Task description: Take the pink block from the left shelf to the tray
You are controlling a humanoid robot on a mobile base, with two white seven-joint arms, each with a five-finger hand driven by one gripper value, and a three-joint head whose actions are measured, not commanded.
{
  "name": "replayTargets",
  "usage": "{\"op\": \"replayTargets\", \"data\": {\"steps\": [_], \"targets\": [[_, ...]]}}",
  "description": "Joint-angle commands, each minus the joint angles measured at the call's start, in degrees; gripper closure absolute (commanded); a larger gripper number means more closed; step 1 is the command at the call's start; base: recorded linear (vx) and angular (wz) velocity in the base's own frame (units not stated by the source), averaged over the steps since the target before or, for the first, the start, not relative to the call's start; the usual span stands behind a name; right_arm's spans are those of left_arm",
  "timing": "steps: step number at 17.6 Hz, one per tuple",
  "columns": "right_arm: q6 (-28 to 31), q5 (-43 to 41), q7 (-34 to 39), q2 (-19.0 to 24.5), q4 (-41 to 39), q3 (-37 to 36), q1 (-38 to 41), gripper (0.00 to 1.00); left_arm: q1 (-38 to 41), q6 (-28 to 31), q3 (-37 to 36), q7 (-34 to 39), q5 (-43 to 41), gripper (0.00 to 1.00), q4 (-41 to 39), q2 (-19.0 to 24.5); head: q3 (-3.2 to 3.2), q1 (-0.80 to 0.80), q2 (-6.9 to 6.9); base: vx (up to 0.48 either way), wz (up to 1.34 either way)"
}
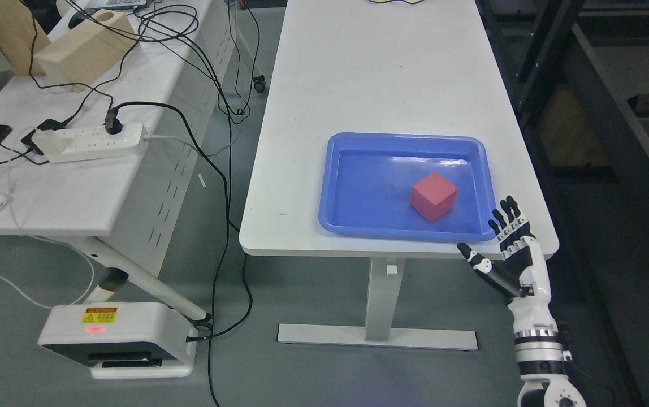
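On the white table the pink cube block already sits in the blue plastic tray, the right hand open and empty beside it, so the grasp still seems to come.

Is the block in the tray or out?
In. The block sits on the tray floor, inside its rim. The right hand is open, apart.

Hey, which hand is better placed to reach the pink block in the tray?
Right. The right hand hovers open at the table's near right corner, just beside the blue tray holding the pink block. No left arm is in view.
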Motion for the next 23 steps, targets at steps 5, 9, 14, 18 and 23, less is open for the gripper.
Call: {"op": "replayTargets", "data": {"steps": [5, 9, 14, 18, 23], "targets": [[2.88, -2.66, -6.0, -1.0, -0.02, 5.02, -1.06, 0.01, 1.13, 0.03, 0.0, 0.01, 0.0, 0.0, -1.0, 1.01, 0.0, 0.0, 0.0, -0.125, 0.12], [1.21, -2.66, 3.56, -1.0, -0.02, 3.61, -3.7, 0.01, 1.13, 0.03, 0.0, 0.01, 0.0, 0.0, -1.0, 1.01, 0.0, 0.0, 0.0, -0.066, 0.07], [2.78, -2.57, 7.45, -1.0, 0.07, 3.6, -6.34, 0.01, 1.13, 0.03, 0.0, 0.01, 0.0, 0.0, -1.0, 1.01, 0.0, 0.0, 0.0, -0.017, 0.0], [2.96, -2.05, 10.0, -1.0, 0.07, 3.52, -7.83, 0.01, 1.13, 0.03, 0.0, 0.01, 0.0, 0.0, -1.0, 1.01, 0.0, 0.0, 0.0, 0.0, 0.0], [3.14, -1.87, 10.0, -1.0, 0.16, 3.43, -8.1, 0.01, 1.13, 0.03, 0.0, 0.01, 0.0, 0.0, -1.0, 1.01, 0.0, 0.0, 0.0, 0.0, 0.0]]}}
